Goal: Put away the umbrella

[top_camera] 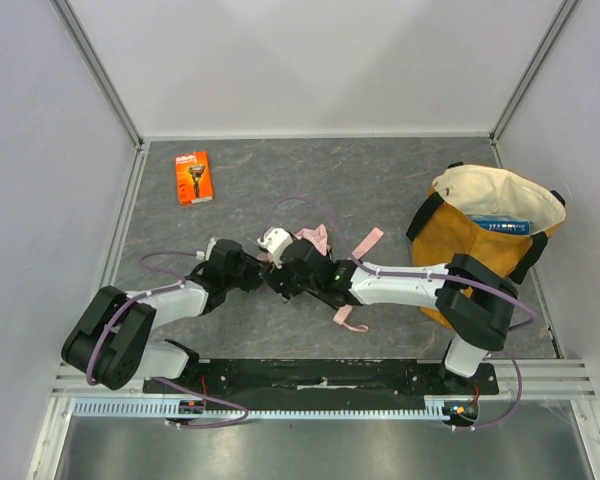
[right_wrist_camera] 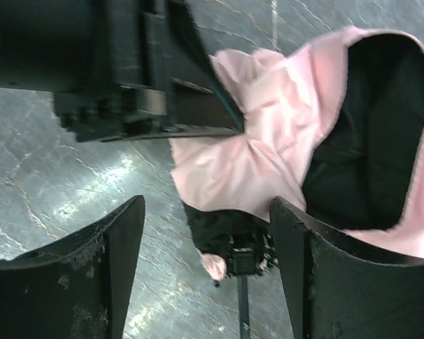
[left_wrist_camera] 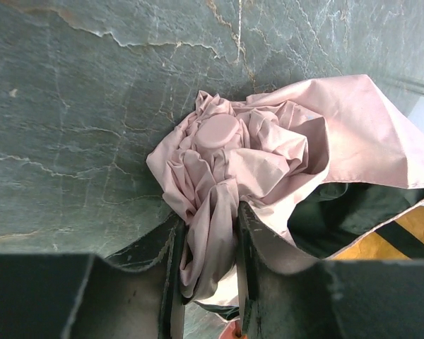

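The pale pink umbrella [left_wrist_camera: 254, 141] lies crumpled on the dark stone-patterned table [top_camera: 380, 180], near the middle. My left gripper [left_wrist_camera: 210, 236] is shut on a bunched fold of its pink fabric. My right gripper [right_wrist_camera: 206, 205] faces it from the other side and is open. Its fingers straddle the pink canopy [right_wrist_camera: 268, 141] and the black hub with the thin shaft [right_wrist_camera: 242, 311], gripping nothing. In the top view both grippers [top_camera: 260, 268] [top_camera: 282, 282] meet over the umbrella [top_camera: 315, 240], which the arms mostly hide. Its pink straps [top_camera: 366, 243] stick out to the right.
A mustard-yellow tote bag [top_camera: 450, 235] with a cream lining stands open at the right, with a blue box [top_camera: 500, 224] inside it. An orange razor package [top_camera: 193, 177] lies at the back left. White walls enclose the table on three sides.
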Tool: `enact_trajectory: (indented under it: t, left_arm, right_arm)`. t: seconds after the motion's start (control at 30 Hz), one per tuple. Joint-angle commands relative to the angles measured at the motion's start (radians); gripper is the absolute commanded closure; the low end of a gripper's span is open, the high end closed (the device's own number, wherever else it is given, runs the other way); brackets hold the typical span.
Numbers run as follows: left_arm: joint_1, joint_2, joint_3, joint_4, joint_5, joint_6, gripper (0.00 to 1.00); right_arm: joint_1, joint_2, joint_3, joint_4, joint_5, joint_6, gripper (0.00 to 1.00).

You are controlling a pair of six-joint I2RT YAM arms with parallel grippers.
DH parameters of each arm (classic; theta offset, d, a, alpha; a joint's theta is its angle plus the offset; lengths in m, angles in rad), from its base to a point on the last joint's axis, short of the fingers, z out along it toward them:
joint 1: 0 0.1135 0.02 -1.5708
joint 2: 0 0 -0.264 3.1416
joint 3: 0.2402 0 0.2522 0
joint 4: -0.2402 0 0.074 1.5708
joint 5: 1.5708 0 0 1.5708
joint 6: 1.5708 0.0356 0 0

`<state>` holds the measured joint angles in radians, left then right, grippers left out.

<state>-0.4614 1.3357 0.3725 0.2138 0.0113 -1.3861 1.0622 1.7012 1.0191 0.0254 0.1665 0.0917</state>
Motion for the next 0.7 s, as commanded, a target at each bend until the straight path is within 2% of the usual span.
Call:
enact_trajectory:
  t: [0.0, 0.1, 0.17, 0.33, 0.47, 0.57, 0.67]
  left_arm:
    - [0.001, 0.054, -0.011, -0.244, -0.016, 0.007, 0.98]
    - [0.001, 0.051, -0.009, -0.251, 0.007, 0.004, 0.98]
    - [0.001, 0.049, -0.001, -0.267, 0.007, 0.004, 0.98]
    - [0.001, 0.046, 0.005, -0.286, 0.013, 0.002, 0.98]
    - [0.0, 0.054, 0.014, -0.297, 0.019, 0.004, 0.98]
    - [0.001, 0.045, 0.016, -0.3, 0.021, 0.009, 0.98]
    - [0.001, 0.036, 0.02, -0.304, 0.016, 0.013, 0.98]
  right_arm:
    - [0.024, 0.037, 0.003, 0.162, 0.001, -0.13, 0.2]
    - [0.024, 0.096, 0.012, 0.188, -0.001, -0.217, 0.14]
    - [0.024, 0.153, 0.033, 0.174, 0.049, -0.273, 0.12]
    - [0.022, 0.238, 0.026, 0.18, 0.129, -0.362, 0.1]
    - [0.016, 0.308, 0.029, 0.147, 0.229, -0.357, 0.12]
    - [0.005, 0.343, -0.002, 0.139, 0.252, -0.316, 0.21]
    - [-0.013, 0.385, -0.008, 0.094, 0.242, -0.248, 0.43]
